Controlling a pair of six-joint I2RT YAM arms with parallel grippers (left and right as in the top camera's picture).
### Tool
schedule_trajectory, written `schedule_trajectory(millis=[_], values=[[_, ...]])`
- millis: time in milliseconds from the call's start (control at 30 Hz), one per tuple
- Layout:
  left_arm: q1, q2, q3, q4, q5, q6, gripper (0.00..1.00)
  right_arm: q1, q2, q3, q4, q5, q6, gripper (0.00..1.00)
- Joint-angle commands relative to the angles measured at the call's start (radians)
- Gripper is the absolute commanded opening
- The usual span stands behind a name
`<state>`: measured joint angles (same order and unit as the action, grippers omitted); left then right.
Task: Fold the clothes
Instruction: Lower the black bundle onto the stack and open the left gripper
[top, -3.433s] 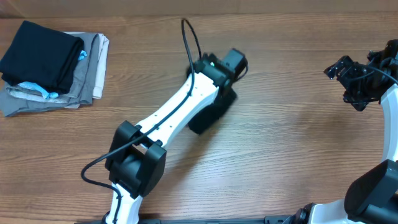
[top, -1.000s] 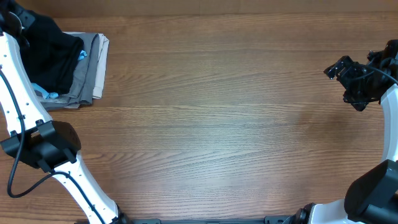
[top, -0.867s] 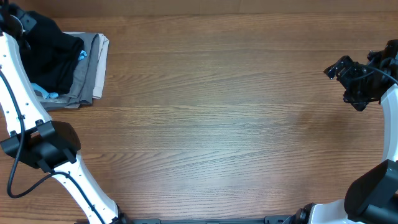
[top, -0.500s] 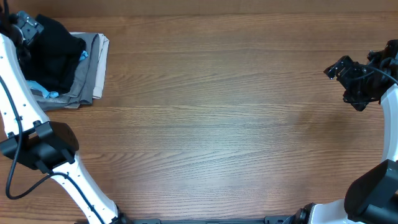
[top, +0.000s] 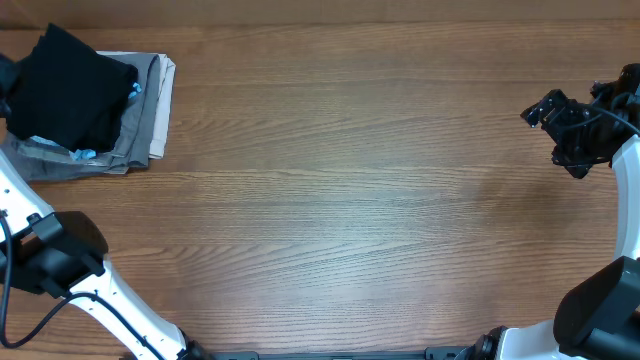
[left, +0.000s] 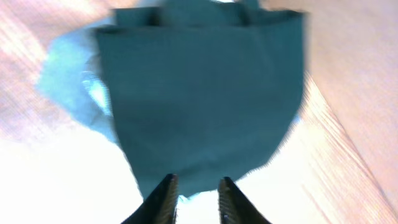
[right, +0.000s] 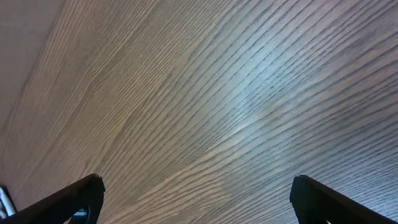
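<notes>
Overhead, the black shirt (top: 65, 85) lies folded on the grey stack (top: 145, 115) at the table's (top: 350, 200) far-left corner. The wrist views show the tools: left gripper (left: 194, 198) narrowly parted and empty, right gripper (right: 196, 190) spread wide and empty.

The shirt (top: 65, 90) is black. The garments (top: 145, 115) are grey with light-blue bits (top: 133, 89). The table (top: 350, 200) shows brown wood grain.
</notes>
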<state>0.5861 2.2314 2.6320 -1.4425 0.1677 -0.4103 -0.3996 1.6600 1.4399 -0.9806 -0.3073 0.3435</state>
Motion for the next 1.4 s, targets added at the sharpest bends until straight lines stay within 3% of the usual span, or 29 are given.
schedule_trajectory(millis=[0,167,333,500,733,1033,1367], values=[[-0.014,-0.019,-0.011,0.021,0.092,0.104,0.25,-0.002,-0.003,0.001,0.005,0.004,0.001,1.0],[-0.014,0.026,-0.018,0.049,0.148,0.168,0.23,-0.002,-0.003,0.001,0.005,0.004,0.001,1.0],[-0.014,0.106,-0.019,0.052,0.382,0.297,0.31,-0.002,-0.003,0.001,0.005,0.004,0.001,1.0],[-0.002,0.182,-0.019,0.047,0.388,0.303,0.32,-0.002,-0.003,0.001,0.005,0.004,0.001,1.0],[0.048,0.27,-0.019,0.072,0.364,0.303,0.16,-0.002,-0.003,0.001,0.005,0.004,0.001,1.0],[0.147,0.277,-0.019,0.116,0.414,0.27,0.2,-0.002,-0.003,0.001,0.005,0.004,0.001,1.0],[0.161,0.27,-0.01,0.169,0.755,0.3,0.25,-0.002,-0.003,0.001,0.005,0.004,0.001,1.0]])
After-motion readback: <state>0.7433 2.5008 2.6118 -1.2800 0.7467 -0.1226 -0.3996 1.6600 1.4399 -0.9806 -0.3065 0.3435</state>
